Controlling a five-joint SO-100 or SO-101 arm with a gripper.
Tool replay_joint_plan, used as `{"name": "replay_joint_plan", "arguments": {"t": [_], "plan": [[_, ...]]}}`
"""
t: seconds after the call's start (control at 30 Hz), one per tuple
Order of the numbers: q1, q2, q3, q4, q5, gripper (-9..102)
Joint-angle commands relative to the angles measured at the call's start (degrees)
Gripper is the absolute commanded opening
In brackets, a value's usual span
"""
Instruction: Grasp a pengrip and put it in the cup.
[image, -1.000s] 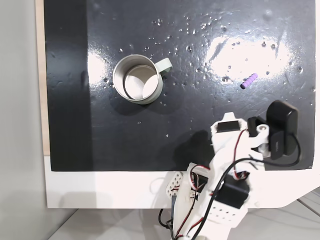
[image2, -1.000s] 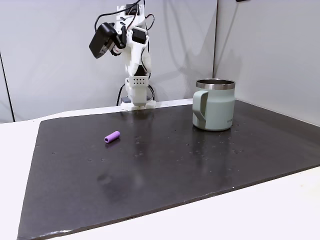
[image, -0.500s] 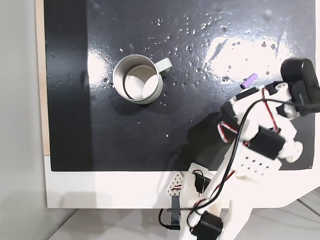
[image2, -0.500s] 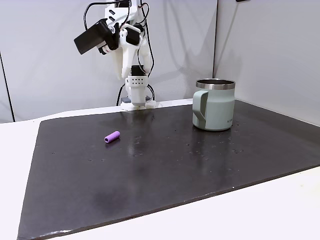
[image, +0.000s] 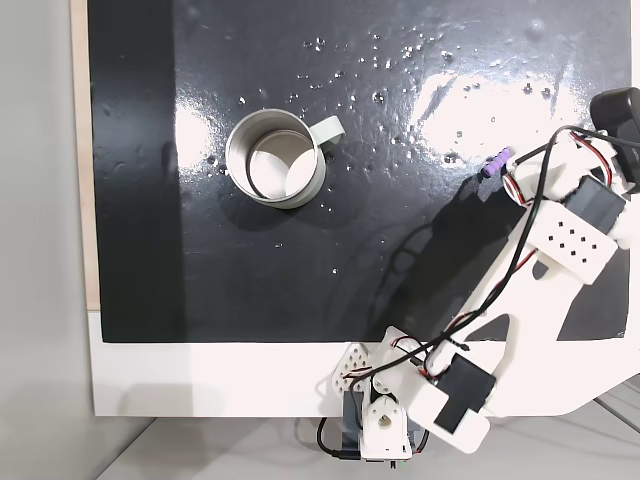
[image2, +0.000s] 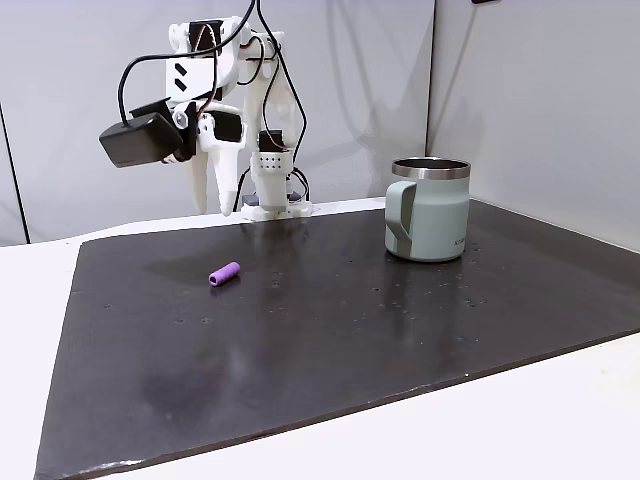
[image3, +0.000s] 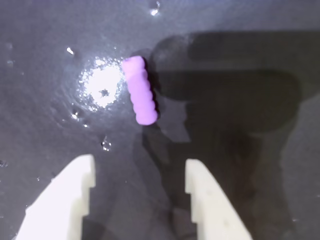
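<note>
The pengrip (image3: 140, 90), a small light-purple ribbed cylinder, lies on the black mat just ahead of my gripper (image3: 140, 162) in the wrist view. The two white fingers stand open with only bare mat between them. In a fixed view from the side, the gripper (image2: 212, 210) hangs fingers-down above the mat, over and slightly behind the pengrip (image2: 224, 273). From above, the arm covers part of the pengrip (image: 493, 163) at the right. The cup (image: 229, 160) stands upright far to the left in that view; from the side, the cup (image2: 430, 215) is at the right.
The black mat (image2: 350, 330) covers most of the white table. The arm's base (image2: 275, 205) sits at the mat's far edge, near the wall. A black camera block (image2: 140, 145) rides beside the gripper. Open mat lies between pengrip and cup.
The arm has swung out from its folded pose and reached over the mat. The gripper came down and forward, and now hangs open over the pengrip. Pengrip and cup have not moved.
</note>
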Motion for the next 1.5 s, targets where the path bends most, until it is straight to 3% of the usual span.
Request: {"name": "replay_joint_plan", "arguments": {"t": [0.0,0.7,1.2,1.47], "plan": [[0.18,-1.41,-3.96,-1.93,0.62,24],[-2.29,-19.16,-11.34,-5.27,2.55,24],[-2.9,-22.41,-13.27,-3.52,2.99,4],[-4.48,-22.5,-20.65,3.43,7.56,3]]}}
